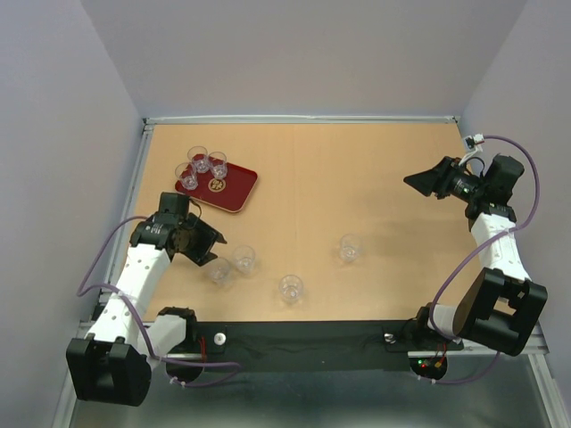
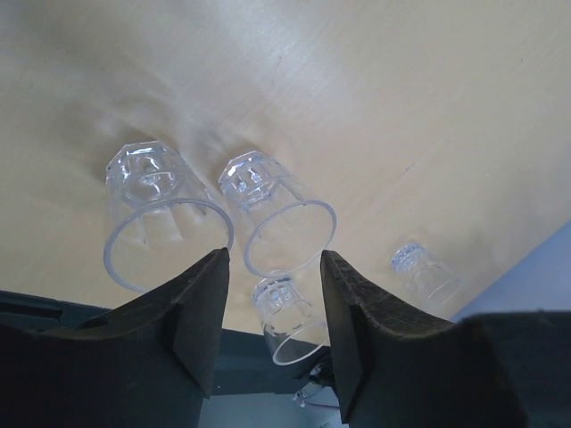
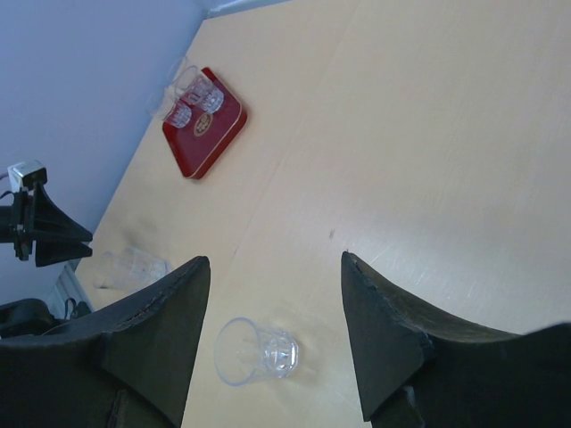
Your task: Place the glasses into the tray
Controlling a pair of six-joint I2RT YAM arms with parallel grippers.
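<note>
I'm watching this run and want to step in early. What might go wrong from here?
1. The left fingers hang open over one glass with a neighbour close beside it; closing may knock the neighbour over.
2. The tray already holds three glasses bunched at one end; a fourth set down carelessly may bump them.

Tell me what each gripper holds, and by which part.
Nothing is held. The left gripper is open near a glass standing on the table; the right gripper is open and empty.
</note>
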